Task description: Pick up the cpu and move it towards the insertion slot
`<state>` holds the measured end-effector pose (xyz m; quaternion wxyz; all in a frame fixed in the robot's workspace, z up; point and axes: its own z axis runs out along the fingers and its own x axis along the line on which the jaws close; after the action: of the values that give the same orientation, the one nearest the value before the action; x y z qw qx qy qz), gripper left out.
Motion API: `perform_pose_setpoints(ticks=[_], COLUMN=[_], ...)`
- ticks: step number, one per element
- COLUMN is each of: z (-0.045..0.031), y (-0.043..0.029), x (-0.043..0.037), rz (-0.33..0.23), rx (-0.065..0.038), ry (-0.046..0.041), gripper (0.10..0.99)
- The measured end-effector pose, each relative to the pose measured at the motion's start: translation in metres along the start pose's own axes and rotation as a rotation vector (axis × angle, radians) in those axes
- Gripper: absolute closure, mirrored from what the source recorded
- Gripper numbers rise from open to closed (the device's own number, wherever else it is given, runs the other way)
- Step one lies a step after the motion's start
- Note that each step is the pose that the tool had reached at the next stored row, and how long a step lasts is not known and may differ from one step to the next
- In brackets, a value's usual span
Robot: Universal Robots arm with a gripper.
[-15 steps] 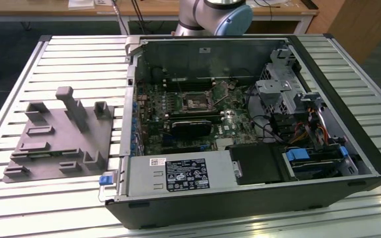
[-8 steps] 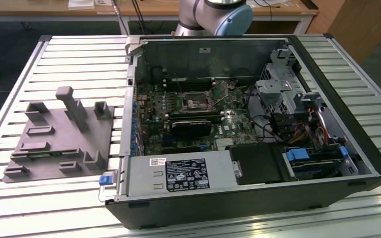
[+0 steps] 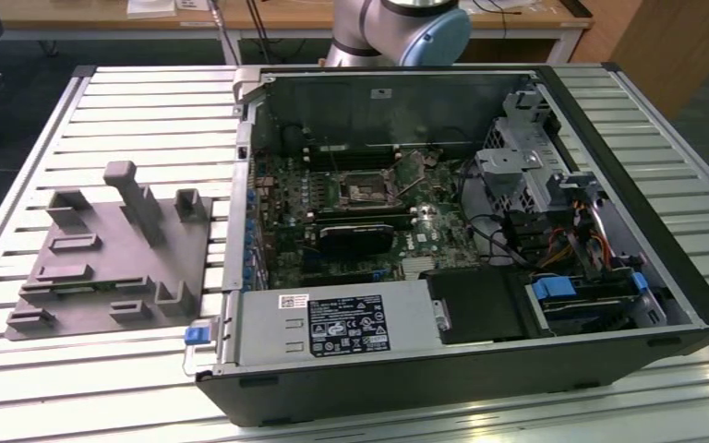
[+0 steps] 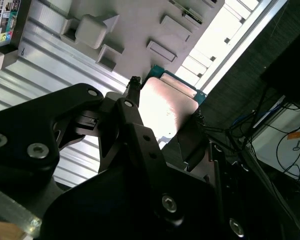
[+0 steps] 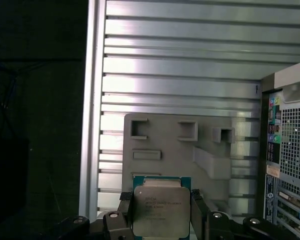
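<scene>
Tool: my gripper (image 5: 161, 220) is stopped wide open on the cpu (image 5: 160, 207), one finger on each of two opposite edges; in the second wrist view the fingers (image 4: 133, 112) pinch only the rim of the chip
Cpu: held flat with its silvery lid facing the first wrist camera, and it looks to me lifted clear of the grey fixture (image 5: 175, 145) that lies below it on the slatted table (image 5: 180, 65)
Slot: the insertion slot (image 3: 365, 192) sits on the green circuit board (image 3: 283, 217) inside the open computer case (image 3: 650, 305), well apart from the fixture (image 3: 108, 249), which is off to the exterior view's left of the case
Progress: I judge the pick done and the carry towards the slot hardly begun
Risk, grip: the hold is on thin edges only, so a jolt or a fast swing could twist the chip or let it slide out
Risk, route: the case wall stands between the fixture and the board, and a low path could clip it and knock the chip askew
Risk, arrival: cables and metal brackets crowd the slot, and a tilted chip could meet the frame unevenly
</scene>
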<state>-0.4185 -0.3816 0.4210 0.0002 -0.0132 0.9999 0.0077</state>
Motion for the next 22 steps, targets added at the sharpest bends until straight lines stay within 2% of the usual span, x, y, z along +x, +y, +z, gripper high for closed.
perform_pose_setpoints(ticks=[22], z=[-0.0051], y=[0.0007], x=[-0.0175], rz=[0.000], rx=[0.000], ry=[0.0006], gripper=[0.541])
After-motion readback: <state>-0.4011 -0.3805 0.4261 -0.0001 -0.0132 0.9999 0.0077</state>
